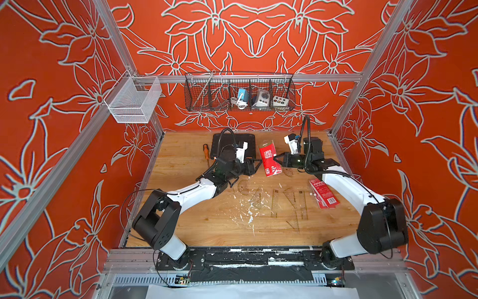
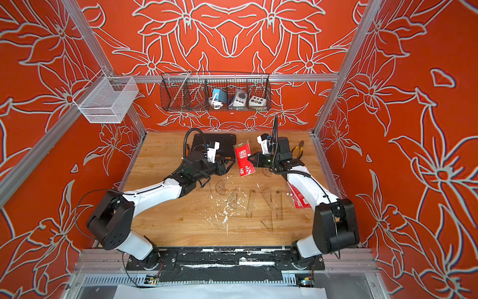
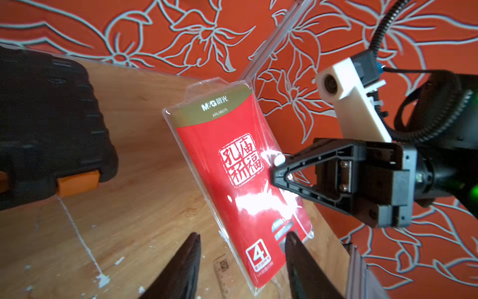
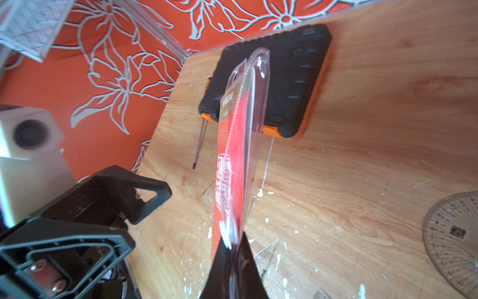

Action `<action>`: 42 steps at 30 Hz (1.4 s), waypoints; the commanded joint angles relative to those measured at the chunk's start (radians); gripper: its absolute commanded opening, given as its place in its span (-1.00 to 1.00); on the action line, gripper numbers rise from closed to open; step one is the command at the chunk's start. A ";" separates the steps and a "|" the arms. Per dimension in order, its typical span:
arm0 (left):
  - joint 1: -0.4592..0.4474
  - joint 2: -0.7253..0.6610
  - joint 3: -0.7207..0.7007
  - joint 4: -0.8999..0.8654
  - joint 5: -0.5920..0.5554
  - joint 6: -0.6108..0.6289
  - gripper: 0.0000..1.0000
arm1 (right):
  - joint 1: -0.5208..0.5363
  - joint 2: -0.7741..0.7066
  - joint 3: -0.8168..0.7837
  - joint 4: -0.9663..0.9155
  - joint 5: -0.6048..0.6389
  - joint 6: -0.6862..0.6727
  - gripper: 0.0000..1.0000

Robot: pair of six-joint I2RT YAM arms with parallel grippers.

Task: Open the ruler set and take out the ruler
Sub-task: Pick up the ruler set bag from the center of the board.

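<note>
The ruler set is a red card in a clear plastic sleeve, held nearly upright above the back middle of the table. My right gripper is shut on its right edge, near the white snap. The left wrist view shows the set's printed face with the right gripper pinching it. My left gripper is open just left of the set, its jaws still short of it. Clear rulers lie on the table. Whether a ruler is inside the set is unclear.
A black tool case with orange latches lies behind the grippers, with a screwdriver to its left and pliers at the back right. Another red pack lies beside the right arm. A clear protractor and white flecks lie on the wood.
</note>
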 commanded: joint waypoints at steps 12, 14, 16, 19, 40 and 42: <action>0.006 -0.096 -0.134 0.288 0.221 -0.157 0.14 | 0.052 -0.149 -0.026 -0.010 -0.143 0.045 -1.00; 0.004 -0.096 -0.134 0.319 0.241 -0.173 0.14 | 0.065 -0.146 -0.025 -0.001 -0.149 0.053 -1.00; 0.004 -0.093 -0.135 0.336 0.255 -0.179 0.15 | 0.075 -0.144 -0.026 0.020 -0.163 0.067 -1.00; 0.004 -0.093 -0.139 0.359 0.258 -0.182 0.15 | 0.093 -0.137 -0.019 0.031 -0.177 0.077 -1.00; 0.005 -0.073 -0.164 0.508 0.233 -0.241 -0.73 | 0.127 -0.144 -0.005 -0.096 -0.146 0.015 -1.00; 0.005 -0.078 -0.173 0.507 0.215 -0.240 -0.90 | 0.130 -0.160 0.016 -0.170 -0.060 -0.026 -0.80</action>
